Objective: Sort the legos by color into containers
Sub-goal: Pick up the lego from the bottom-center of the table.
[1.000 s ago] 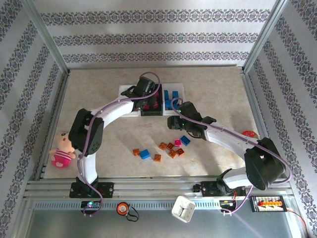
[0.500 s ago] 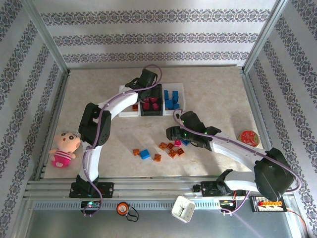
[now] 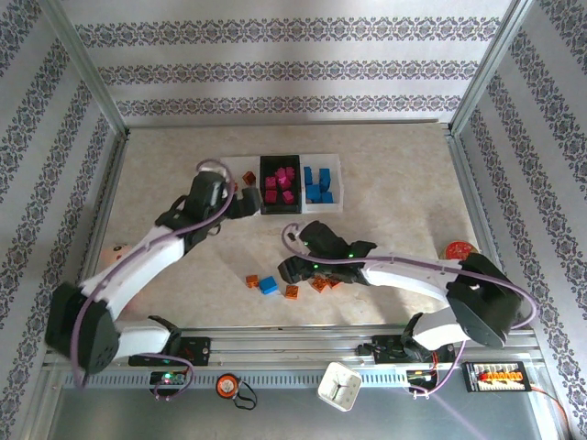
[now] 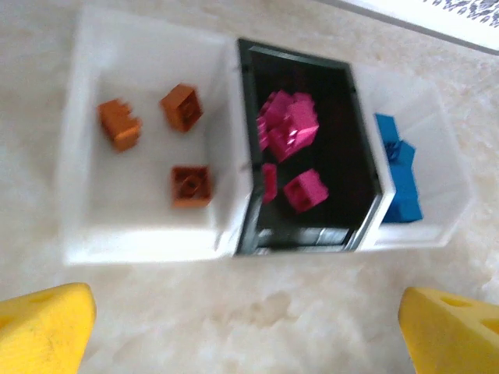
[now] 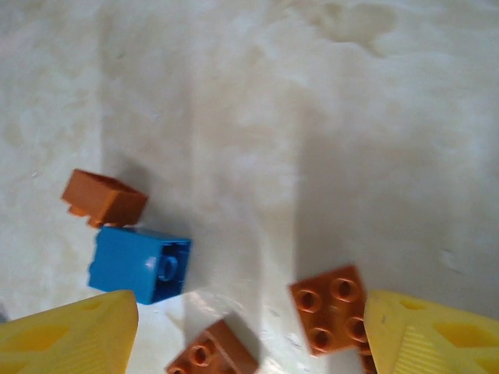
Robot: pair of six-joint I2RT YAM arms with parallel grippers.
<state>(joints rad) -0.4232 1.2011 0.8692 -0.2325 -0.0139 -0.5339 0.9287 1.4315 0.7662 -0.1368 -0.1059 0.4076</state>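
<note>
The containers stand in a row at the back: a white bin (image 4: 140,241) holding three orange legos (image 4: 181,107), a black bin (image 4: 312,238) with magenta legos (image 4: 290,128), and a white bin (image 4: 444,179) with blue ones (image 4: 399,204). My left gripper (image 4: 249,343) hangs open and empty over bare table just in front of the bins (image 3: 330,203). My right gripper (image 5: 249,335) is open low over loose legos: a blue one (image 5: 140,263) by its left finger (image 5: 70,335), orange ones (image 5: 331,305) by the right finger. In the top view the right gripper (image 3: 290,271) sits beside the blue lego (image 3: 268,285).
More orange legos lie loose: one (image 3: 251,280) left of the blue one, one (image 3: 291,291) near the front, a cluster (image 3: 321,282) under the right arm. A white cup (image 3: 339,385) stands on the front rail. A red disc (image 3: 459,249) lies at the right edge.
My left gripper has drawn back from above the black bin toward the left front, and its jaws have opened. The right gripper has swept left and nearer, over the loose legos.
</note>
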